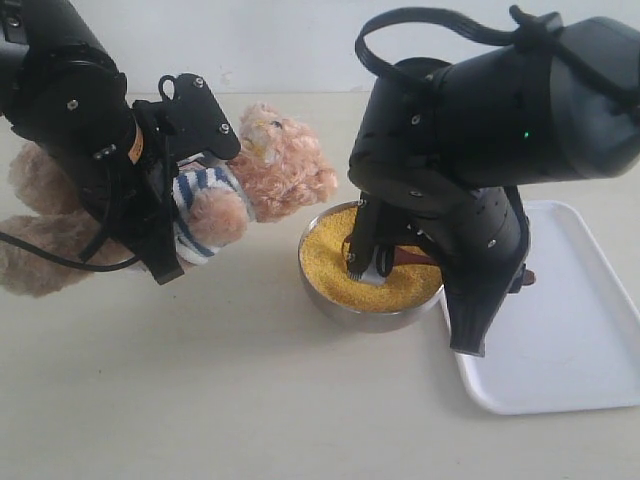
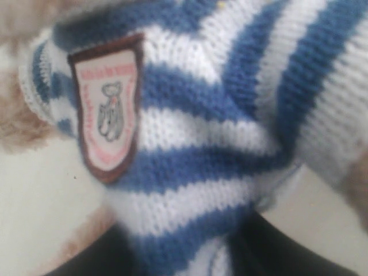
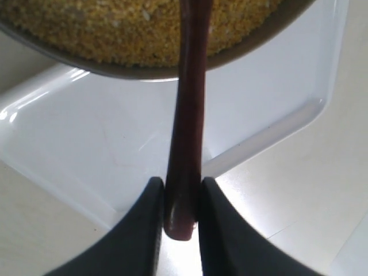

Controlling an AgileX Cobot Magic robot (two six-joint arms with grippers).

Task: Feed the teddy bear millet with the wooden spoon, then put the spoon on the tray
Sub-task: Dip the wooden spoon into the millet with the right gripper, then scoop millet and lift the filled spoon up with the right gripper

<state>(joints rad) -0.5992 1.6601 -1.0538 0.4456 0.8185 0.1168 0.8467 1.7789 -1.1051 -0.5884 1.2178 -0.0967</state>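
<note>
Dark reddish-brown wooden spoon, handle pinched in the right jaws, dips into yellow millet in the round steel bowl. The left jaws clamp the fluffy brown teddy bear by its striped shirt. Scooping seems underway; feeding and the flat white tray remain.

Read as a robotics lab bench. Two black arms, left arm and right arm, stood over a plain beige table against a blank white wall. An exposed cable looped over the right arm. Both wrists carried cameras, going by the close-up views. The stuff on the table looked like staged test props, an odd mix: plush bear, steel bowl of millet, spoon, white tray. Lighting was flat and even.
</note>
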